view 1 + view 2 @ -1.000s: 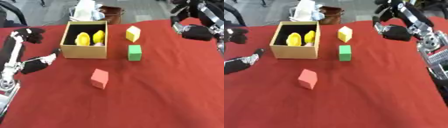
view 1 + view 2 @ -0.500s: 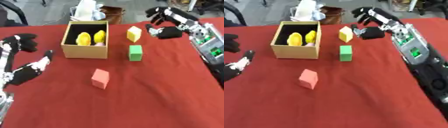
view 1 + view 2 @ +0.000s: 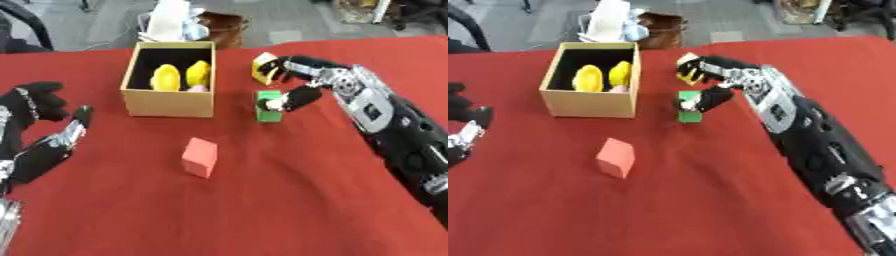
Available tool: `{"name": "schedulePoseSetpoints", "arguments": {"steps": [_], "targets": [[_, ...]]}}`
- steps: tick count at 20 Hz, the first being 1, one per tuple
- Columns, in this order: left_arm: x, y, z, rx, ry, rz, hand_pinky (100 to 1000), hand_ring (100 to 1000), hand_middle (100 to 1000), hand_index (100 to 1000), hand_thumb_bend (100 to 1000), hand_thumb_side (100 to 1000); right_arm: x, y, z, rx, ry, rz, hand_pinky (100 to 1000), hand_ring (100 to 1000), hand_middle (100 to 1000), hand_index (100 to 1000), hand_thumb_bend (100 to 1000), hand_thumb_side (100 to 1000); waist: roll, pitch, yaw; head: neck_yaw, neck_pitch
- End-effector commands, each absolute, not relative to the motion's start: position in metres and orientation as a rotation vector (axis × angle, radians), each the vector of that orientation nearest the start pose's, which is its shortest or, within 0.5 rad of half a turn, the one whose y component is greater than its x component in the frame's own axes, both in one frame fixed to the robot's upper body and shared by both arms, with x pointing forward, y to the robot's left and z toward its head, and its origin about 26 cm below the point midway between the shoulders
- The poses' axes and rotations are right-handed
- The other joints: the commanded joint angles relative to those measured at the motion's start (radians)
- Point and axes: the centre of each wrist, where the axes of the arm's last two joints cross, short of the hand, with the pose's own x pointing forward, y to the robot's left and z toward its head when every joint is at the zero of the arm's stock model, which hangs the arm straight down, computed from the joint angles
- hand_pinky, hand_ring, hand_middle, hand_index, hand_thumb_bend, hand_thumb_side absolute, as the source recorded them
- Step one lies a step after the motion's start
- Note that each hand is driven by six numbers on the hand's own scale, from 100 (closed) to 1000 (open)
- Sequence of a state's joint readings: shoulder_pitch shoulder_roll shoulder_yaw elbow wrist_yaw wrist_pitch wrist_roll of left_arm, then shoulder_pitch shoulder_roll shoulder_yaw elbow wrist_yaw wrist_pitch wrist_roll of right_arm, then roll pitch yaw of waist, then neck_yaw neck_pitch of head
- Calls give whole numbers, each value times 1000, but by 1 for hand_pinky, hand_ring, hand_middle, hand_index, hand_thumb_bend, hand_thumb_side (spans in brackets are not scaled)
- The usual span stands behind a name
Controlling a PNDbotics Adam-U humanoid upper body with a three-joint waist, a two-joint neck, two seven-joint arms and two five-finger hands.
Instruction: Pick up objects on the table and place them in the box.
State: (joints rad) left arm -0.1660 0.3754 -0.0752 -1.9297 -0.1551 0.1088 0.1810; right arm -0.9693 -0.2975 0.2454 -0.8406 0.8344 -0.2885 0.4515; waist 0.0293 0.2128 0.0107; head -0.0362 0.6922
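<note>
Behind right hand (image 3: pixel 302 82), half-hidden yellow block (image 3: pixel 262 68)

yellow block (image 3: pixel 263 68): right part hidden behind right hand (image 3: pixel 297 80) | green block (image 3: pixel 269 107): top covered by thumb | left hand (image 3: pixel 461 131): cut by left frame edge

A red cloth (image 3: pixel 262 210) covers the table. Beyond its far edge lies grey floor (image 3: pixel 105 25), with a brown bag (image 3: pixel 223 27) and white bundle (image 3: pixel 171 22) and a dark chair (image 3: pixel 22 30) at left.
</note>
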Motion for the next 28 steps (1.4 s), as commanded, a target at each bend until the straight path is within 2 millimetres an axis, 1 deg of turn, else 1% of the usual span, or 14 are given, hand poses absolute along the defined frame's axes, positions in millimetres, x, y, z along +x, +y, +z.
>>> {"name": "schedulePoseSetpoints", "arguments": {"steps": [1, 5, 10, 11, 12, 13, 14, 15, 16, 21, 22, 24, 28], "targets": [[292, 271, 148, 463, -2009, -329, 607, 544, 526, 733, 448, 353, 492, -212, 159, -652, -1443, 1729, 807, 841, 862, 933, 375, 424, -10, -13, 3, 3, -12], [292, 271, 146, 461, -2004, -324, 607, 543, 525, 733, 446, 354, 493, -216, 152, -677, -1445, 1726, 806, 839, 859, 934, 373, 421, -10, -13, 4, 5, -12], [292, 271, 145, 461, -2003, -323, 607, 542, 524, 733, 442, 357, 494, -217, 150, -684, -1447, 1726, 804, 836, 858, 934, 372, 412, -10, -13, 4, 5, -12], [292, 271, 144, 458, -2000, -320, 607, 542, 523, 733, 438, 358, 494, -219, 152, -694, -1454, 1703, 771, 756, 769, 907, 304, 388, -9, -13, 5, 7, -11], [292, 270, 143, 456, -1998, -318, 607, 542, 523, 733, 438, 358, 494, -221, 152, -703, -1464, 1681, 771, 756, 769, 907, 304, 388, -9, -13, 5, 8, -11], [292, 270, 142, 455, -1997, -318, 607, 542, 523, 733, 436, 359, 494, -221, 153, -712, -1482, 1657, 743, 692, 659, 846, 221, 344, -8, -13, 5, 9, -11], [292, 270, 142, 454, -1995, -317, 607, 542, 523, 733, 436, 359, 494, -222, 155, -720, -1503, 1635, 743, 692, 659, 846, 221, 344, -8, -12, 5, 9, -10], [292, 270, 141, 454, -1993, -317, 606, 542, 523, 733, 435, 360, 494, -222, 157, -728, -1529, 1614, 730, 666, 619, 806, 184, 321, -8, -12, 5, 10, -9], [292, 270, 141, 454, -1992, -317, 607, 542, 523, 733, 435, 360, 494, -222, 158, -736, -1552, 1596, 723, 654, 602, 781, 163, 313, -8, -12, 5, 10, -9], [293, 270, 140, 454, -1990, -319, 607, 542, 523, 733, 435, 360, 494, -221, 160, -747, -1604, 1554, 723, 654, 602, 781, 163, 313, -8, -12, 5, 10, -8], [293, 270, 140, 453, -1989, -319, 607, 541, 522, 733, 432, 364, 494, -221, 160, -747, -1608, 1552, 709, 628, 557, 718, 100, 326, -8, -13, 5, 10, -8], [293, 270, 139, 453, -1984, -324, 607, 541, 521, 733, 432, 365, 494, -216, 176, -755, -1688, 1538, 706, 623, 543, 704, 100, 325, -8, -15, 3, 9, -9], [293, 270, 138, 450, -1985, -328, 607, 538, 518, 732, 428, 366, 490, -204, 206, -738, -1803, 1543, 704, 615, 529, 691, 100, 290, -8, -17, 4, 8, -9]]}}
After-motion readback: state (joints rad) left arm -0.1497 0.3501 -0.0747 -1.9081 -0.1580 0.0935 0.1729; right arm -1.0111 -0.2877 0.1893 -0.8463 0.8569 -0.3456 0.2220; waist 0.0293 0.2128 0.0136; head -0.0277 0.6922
